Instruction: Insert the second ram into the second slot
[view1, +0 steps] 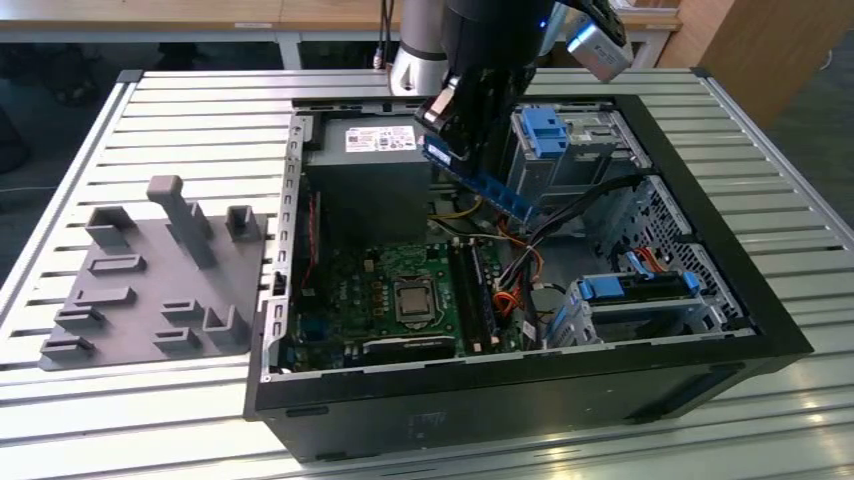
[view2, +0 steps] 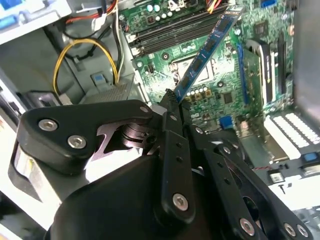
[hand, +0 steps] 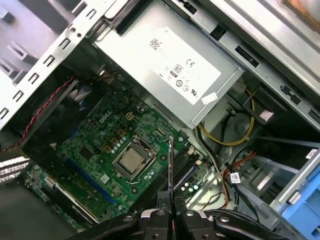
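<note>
My gripper (view1: 450, 132) is shut on the second ram (view1: 483, 186), a long blue-green stick that hangs tilted above the open computer case. In the second wrist view the black fingers (view2: 172, 117) pinch one end of the ram (view2: 205, 52), and its other end points toward the dark memory slots (view2: 167, 31) next to the processor socket (view2: 197, 70). The first wrist view has the ram (hand: 171, 167) edge-on as a thin line rising from the gripper (hand: 171, 209), over the slots (hand: 182, 176). The stick is clear of the board and touches no slot.
The case (view1: 747, 300) lies open on a slatted table. Inside are the power supply (hand: 170, 65), the motherboard (view1: 387, 300), loose cables (view1: 534, 270) and blue drive brackets (view1: 543, 128). A grey fixture block (view1: 147, 280) lies at the exterior view's left.
</note>
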